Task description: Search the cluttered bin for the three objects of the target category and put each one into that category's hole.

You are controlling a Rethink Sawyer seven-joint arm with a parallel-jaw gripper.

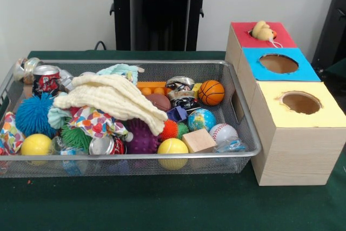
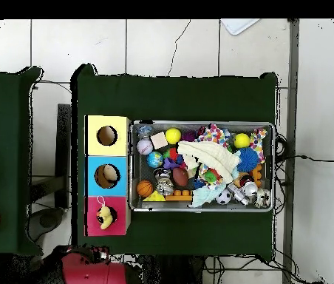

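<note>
Before me the bin [image 1: 238, 113] is silver wire mesh with a smooth metal rim — my counter [image 1: 162, 204] wears matt green cloth. The boxes [image 1: 289, 158] look like pale grained wood; the duck [image 1: 263, 31] is soft plush, the cream cloth [image 1: 116, 98] ribbed.

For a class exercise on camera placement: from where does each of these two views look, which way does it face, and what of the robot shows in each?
Front view: sits across the table, facing the robot; looks over the wire bin and the three boxes; only the black pedestal shows, no arm.
Overhead view: sits above, looking straight down, robot's base at the bottom; the red gripper shows.
Shared: both show the bin, the red-topped box and the yellow duck lying at its hole. No gripper appears in the front view.
</note>
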